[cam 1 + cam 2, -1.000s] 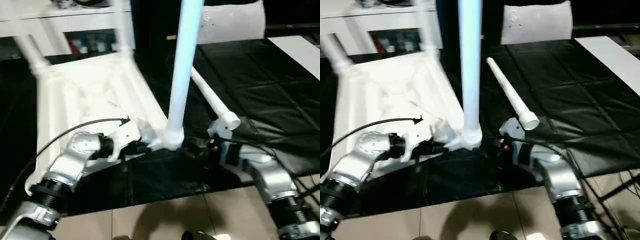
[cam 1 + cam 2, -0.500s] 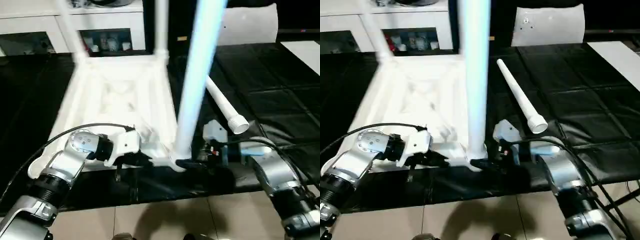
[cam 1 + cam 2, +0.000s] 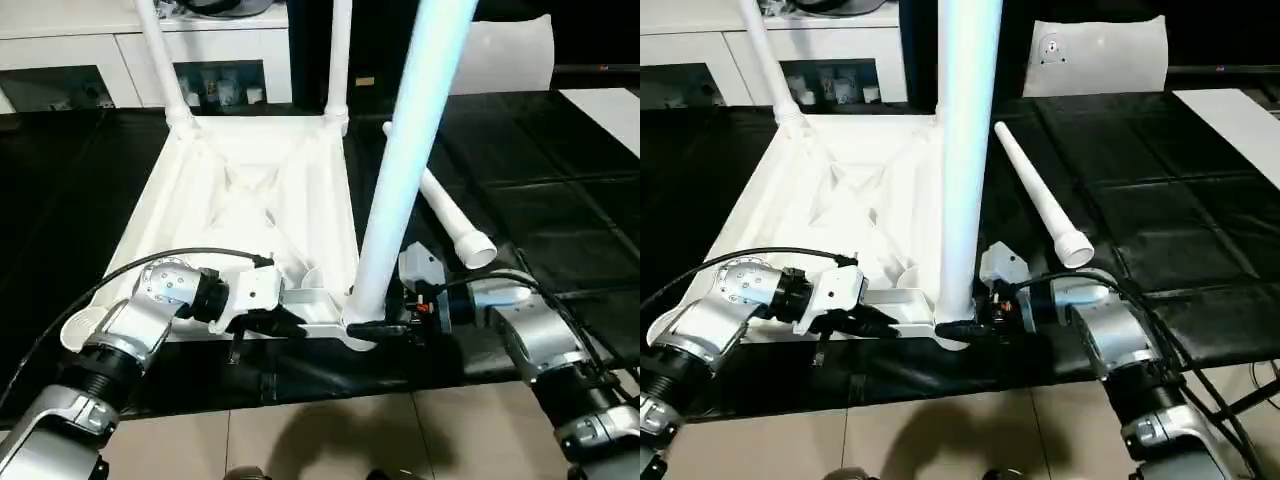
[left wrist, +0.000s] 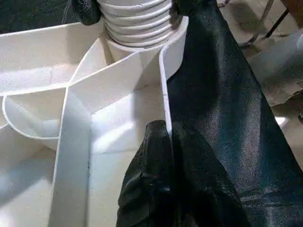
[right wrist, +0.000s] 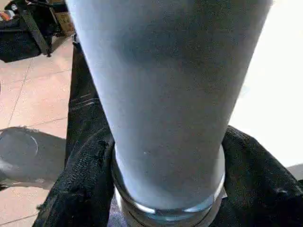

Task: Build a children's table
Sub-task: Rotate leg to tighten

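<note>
The white tabletop [image 3: 250,190] lies upside down on the black mat, ribs up. Two legs [image 3: 163,60] [image 3: 340,55] stand in its far corner sockets. A third leg [image 3: 405,170] rises from the near right socket. My right gripper [image 3: 378,328] is at that leg's base, and in the right wrist view its black fingers [image 5: 87,179] press on both sides of the leg [image 5: 165,85]. My left gripper [image 3: 290,322] is shut on the tabletop's near rim, pinching the thin wall [image 4: 165,94]. A loose leg [image 3: 452,218] lies on the mat to the right.
The black mat [image 3: 560,180] covers a table, with tan floor tiles [image 3: 330,440] below its near edge. A white cabinet [image 3: 230,40] stands behind the tabletop. A white sheet with a small round mark [image 3: 1100,55] leans at the back right, and a flat white board [image 3: 1230,115] lies far right.
The camera has shifted. My right gripper has moved in from beside the upright leg to its base and narrowed onto it. The left gripper keeps its pinch on the rim.
</note>
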